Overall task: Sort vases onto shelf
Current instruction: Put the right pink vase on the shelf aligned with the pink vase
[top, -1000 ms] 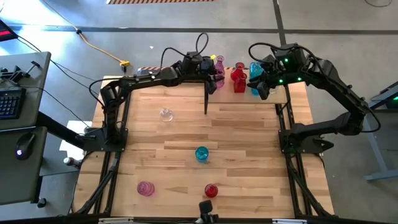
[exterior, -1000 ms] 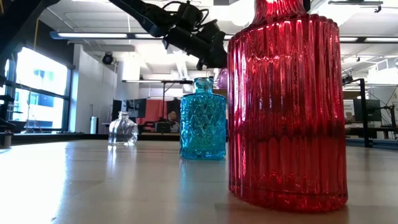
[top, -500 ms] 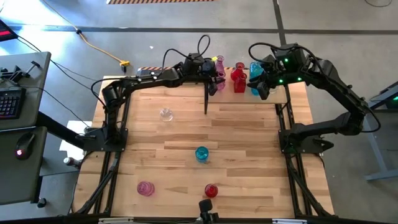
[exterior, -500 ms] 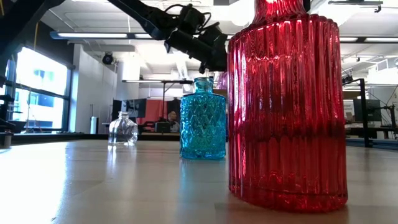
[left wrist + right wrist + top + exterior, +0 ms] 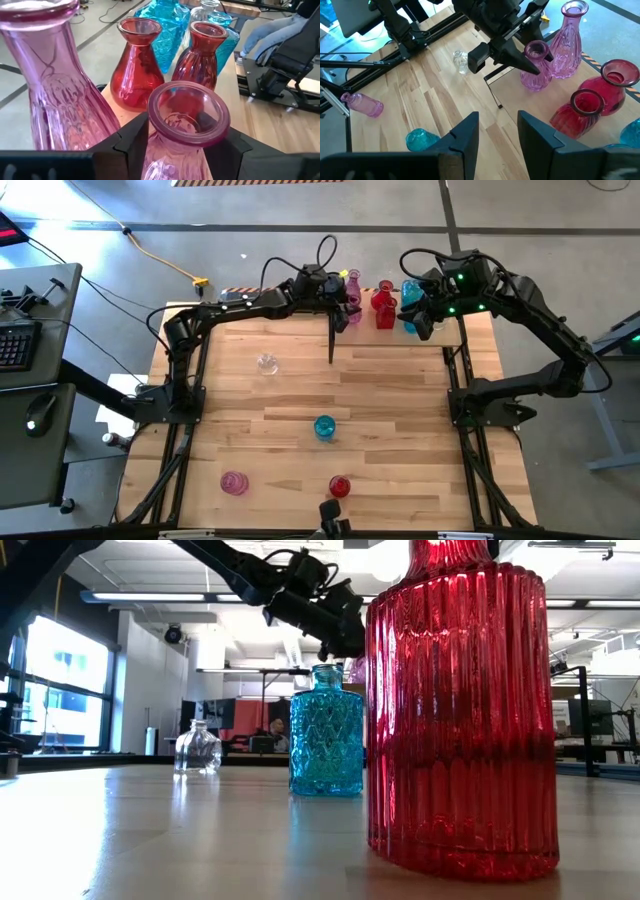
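Note:
A small pink vase (image 5: 187, 117) stands upright on the shelf (image 5: 530, 102) at the table's far edge, beside a taller pink vase (image 5: 45, 85). My left gripper (image 5: 346, 306) reaches level over the shelf, open, with one finger on either side of the small vase's neck (image 5: 536, 56). Two red vases (image 5: 384, 308) and turquoise-blue ones (image 5: 410, 305) stand farther right on the shelf. My right gripper (image 5: 497, 132) hovers open above the shelf's right end, with nothing between its fingers. My left gripper has the small pink vase's neck (image 5: 165, 150) just under the rim between its fingers, coming level from the table's left. A gap shows beside one finger (image 5: 235, 145). Whether the other finger (image 5: 132, 142) touches the neck, I cannot tell.
On the tabletop are a clear vase (image 5: 267, 364) at the far left, a blue vase (image 5: 324, 427) in the middle, a pink vase (image 5: 234, 482) standing at the near left and a red vase (image 5: 340, 486) near the front edge. A thin black post (image 5: 331, 340) stands by the shelf's left end.

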Controlling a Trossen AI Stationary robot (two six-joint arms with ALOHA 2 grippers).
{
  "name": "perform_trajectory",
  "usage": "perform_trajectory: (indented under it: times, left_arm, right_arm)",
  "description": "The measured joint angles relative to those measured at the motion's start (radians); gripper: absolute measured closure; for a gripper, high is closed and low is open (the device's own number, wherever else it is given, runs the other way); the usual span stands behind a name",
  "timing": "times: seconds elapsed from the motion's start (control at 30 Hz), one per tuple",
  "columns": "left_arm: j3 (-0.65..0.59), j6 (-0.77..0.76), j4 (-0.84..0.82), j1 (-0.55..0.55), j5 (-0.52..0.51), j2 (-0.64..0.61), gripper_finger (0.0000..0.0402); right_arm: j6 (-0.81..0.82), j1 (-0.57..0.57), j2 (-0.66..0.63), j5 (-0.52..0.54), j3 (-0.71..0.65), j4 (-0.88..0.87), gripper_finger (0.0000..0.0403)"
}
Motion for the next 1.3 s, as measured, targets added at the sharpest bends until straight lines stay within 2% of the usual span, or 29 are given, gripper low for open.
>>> perform_trajectory:
  times: [0.47, 1.3]
  left_arm:
    - [0.0, -0.026, -0.023, 0.006, 0.001, 0.0, 0.0178]
    - [0.0, -0.017, 0.008, 0.011, 0.006, -0.041, 0.0176]
  right_arm:
    - [0.0, 0.0, 0.0, 0.0, 0.0, 0.0, 0.0288]
    - [0.0, 0.0, 0.0, 0.0, 0.0, 0.0, 0.0288]
